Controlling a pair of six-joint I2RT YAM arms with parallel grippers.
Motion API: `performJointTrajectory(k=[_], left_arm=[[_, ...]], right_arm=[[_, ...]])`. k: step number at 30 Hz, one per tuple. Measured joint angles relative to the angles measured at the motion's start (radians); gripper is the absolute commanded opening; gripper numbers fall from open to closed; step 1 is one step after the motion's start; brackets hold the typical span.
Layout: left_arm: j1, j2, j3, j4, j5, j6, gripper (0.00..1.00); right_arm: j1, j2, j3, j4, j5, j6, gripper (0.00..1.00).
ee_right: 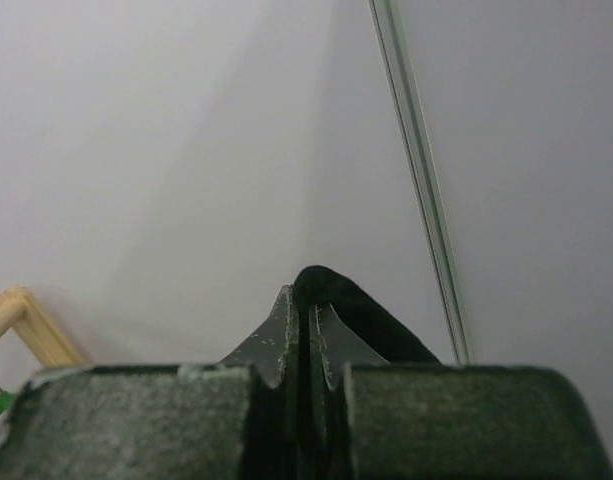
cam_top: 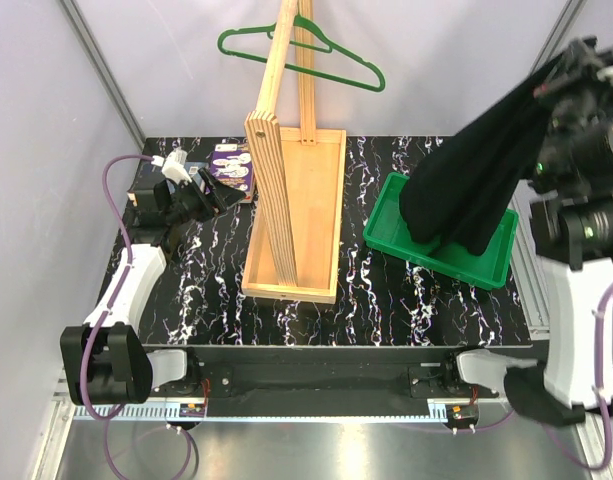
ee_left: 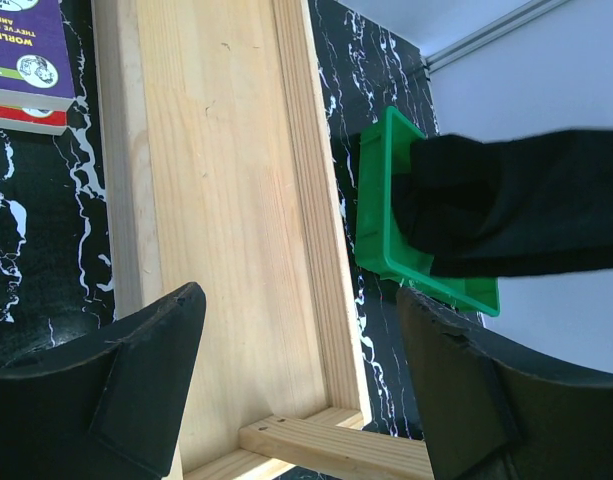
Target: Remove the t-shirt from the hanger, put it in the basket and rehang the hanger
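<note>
The black t-shirt (cam_top: 481,165) hangs in a long bunch from my right gripper (cam_top: 548,82), raised high at the right; its lower end rests in the green tray (cam_top: 386,215). In the right wrist view my right gripper (ee_right: 308,310) is shut on a fold of the black t-shirt (ee_right: 356,315). The green hanger (cam_top: 331,50) hangs bare on the tall wooden stand (cam_top: 271,160) at the back. My left gripper (cam_top: 221,195) is open and empty at the left, well above the table; in its wrist view the left gripper (ee_left: 301,310) faces the stand's base (ee_left: 226,200), with the t-shirt (ee_left: 526,200) beyond.
A purple book (cam_top: 231,165) lies at the back left next to my left gripper, also in the left wrist view (ee_left: 26,60). The stand's wooden base (cam_top: 311,215) covers the table's middle. Pale walls and metal frame posts enclose the black marbled table (cam_top: 386,300).
</note>
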Motion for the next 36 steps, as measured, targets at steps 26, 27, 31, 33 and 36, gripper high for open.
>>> performJointTrajectory(k=[26,27,31,33,36], left_arm=[[0.000,-0.010,-0.013,0.005,0.007,-0.007,0.81],[0.000,-0.010,-0.013,0.005,0.007,-0.007,0.81],[0.000,-0.010,-0.013,0.005,0.008,-0.007,0.81],[0.000,-0.010,-0.013,0.005,0.009,-0.007,0.81],[0.000,-0.013,-0.013,0.005,0.010,-0.008,0.81]], right_arm=[[-0.105,0.218,-0.160,0.003,-0.018,0.050,0.00],[-0.116,0.212,-0.166,-0.001,-0.019,0.067,0.00],[-0.130,0.146,-0.244,-0.041,-0.025,0.164,0.00],[-0.129,0.102,-0.299,-0.068,-0.032,0.212,0.00],[-0.129,-0.005,-0.447,-0.129,-0.063,0.306,0.00]])
